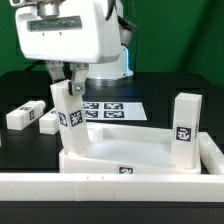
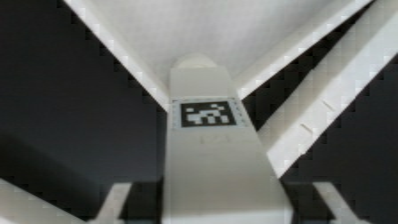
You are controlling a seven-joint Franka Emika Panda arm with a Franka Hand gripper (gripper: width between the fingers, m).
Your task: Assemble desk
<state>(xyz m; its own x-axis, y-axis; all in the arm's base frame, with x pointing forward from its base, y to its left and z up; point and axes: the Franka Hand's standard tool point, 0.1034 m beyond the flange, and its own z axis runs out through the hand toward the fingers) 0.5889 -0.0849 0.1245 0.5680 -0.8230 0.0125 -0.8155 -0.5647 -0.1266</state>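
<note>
**Arm pose.** The arm [image 1: 95,25] comes down from above, and its gripper [image 1: 68,87] points straight down over the corner of the desk panel [image 1: 130,155] at the exterior view's left. The fingers [image 1: 60,78] stand narrowly apart, one on each side of the top of an upright leg [image 1: 71,122]. They press on it. The foot of this leg meets the panel's corner, and its square tag faces the exterior camera. In the wrist view the leg [image 2: 217,165] fills the centre, and the panel's rims [image 2: 329,70] spread away behind it.

**Surface and room.** A second leg [image 1: 185,125] stands upright at the panel's corner on the exterior view's right. One loose leg [image 1: 24,114] and another loose leg [image 1: 48,121] lie side by side on the black table [image 1: 20,85], to the exterior view's left of the panel. The marker board [image 1: 110,108] lies flat behind the panel. A white rail [image 1: 60,190] runs along the table's near edge. A green wall [image 1: 190,40] closes the background.
</note>
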